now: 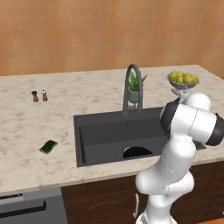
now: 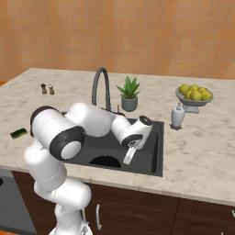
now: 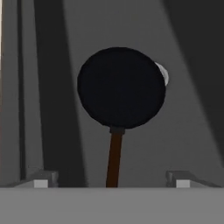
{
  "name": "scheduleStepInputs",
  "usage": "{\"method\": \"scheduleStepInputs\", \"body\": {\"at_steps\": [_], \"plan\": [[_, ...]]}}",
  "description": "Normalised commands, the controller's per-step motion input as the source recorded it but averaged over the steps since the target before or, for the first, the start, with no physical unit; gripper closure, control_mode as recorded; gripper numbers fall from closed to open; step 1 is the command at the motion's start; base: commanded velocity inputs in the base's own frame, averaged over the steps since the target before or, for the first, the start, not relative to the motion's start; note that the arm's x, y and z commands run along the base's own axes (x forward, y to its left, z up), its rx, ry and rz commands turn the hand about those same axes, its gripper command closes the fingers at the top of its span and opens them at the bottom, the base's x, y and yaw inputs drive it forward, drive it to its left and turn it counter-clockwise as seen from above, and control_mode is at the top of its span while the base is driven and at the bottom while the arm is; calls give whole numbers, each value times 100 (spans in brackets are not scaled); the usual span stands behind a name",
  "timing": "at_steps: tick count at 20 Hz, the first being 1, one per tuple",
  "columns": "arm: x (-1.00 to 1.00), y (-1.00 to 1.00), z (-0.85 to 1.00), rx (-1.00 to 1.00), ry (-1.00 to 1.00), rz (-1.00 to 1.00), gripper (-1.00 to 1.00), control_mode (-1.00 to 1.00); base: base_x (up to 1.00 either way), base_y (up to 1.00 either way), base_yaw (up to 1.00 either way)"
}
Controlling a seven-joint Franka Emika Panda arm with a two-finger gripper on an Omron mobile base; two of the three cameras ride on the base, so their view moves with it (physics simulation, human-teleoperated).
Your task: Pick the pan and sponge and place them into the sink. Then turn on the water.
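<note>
Hanging over the sink [image 2: 156, 151], the claw [image 3: 112, 183] stands wide apart with nothing between its two tips, which show at the lower left and lower right of the hand view, well clear of the brown handle that runs up between them. That handle belongs to the pan [image 3: 121, 87], a round black disc lying on the sink floor and covering most of the round metal drain [image 3: 162, 73], of which a pale sliver peeks out at the pan's upper right edge. From the right base view the pan [image 2: 105, 161] appears as a dark arc at the sink's near wall, below the white wrist; from the left base view it [image 1: 136, 152] is again a dark arc at the near wall, just left of the arm.

The sponge [image 1: 48, 146] lies flat on the worktop [image 1: 26, 127] to the left of the sink [image 1: 87, 135], well apart from its rim; the right base view has it [image 2: 18, 133] at the far left, just left of the arm's large joint. The faucet [image 1: 132, 87] arches up from behind the sink's back rim, and no stream falls from its spout. Just behind the faucet stands a potted plant [image 2: 129, 94]. Right of the sink sit a white soap bottle [image 2: 177, 116] and, farther back, a bowl of lemons [image 2: 194, 94]. Far to the left of the sink are two small shakers [image 1: 39, 96], side by side. A dishwasher front [image 1: 26, 205] shows below the worktop, left of the sink. No writing or label can be read on anything.
</note>
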Motion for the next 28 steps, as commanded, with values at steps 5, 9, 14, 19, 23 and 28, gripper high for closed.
{"method": "scheduleStepInputs", "body": {"at_steps": [5, 9, 14, 19, 23, 28], "plan": [[-50, 20, 92, 0, -18, 0, -100, -100, 0, 0, 0], [-51, 25, 89, 0, -19, 0, -100, -100, 0, 0, 0], [-51, 38, 77, 2, -17, -8, -100, -100, 0, 0, 0], [-53, 42, 71, 9, -5, -21, -100, -100, 0, 0, 0], [-56, 54, 67, 10, -1, -31, -100, -100, 0, 0, 0], [-52, 60, 63, 15, 3, -29, -100, -100, 0, 0, 0]]}}
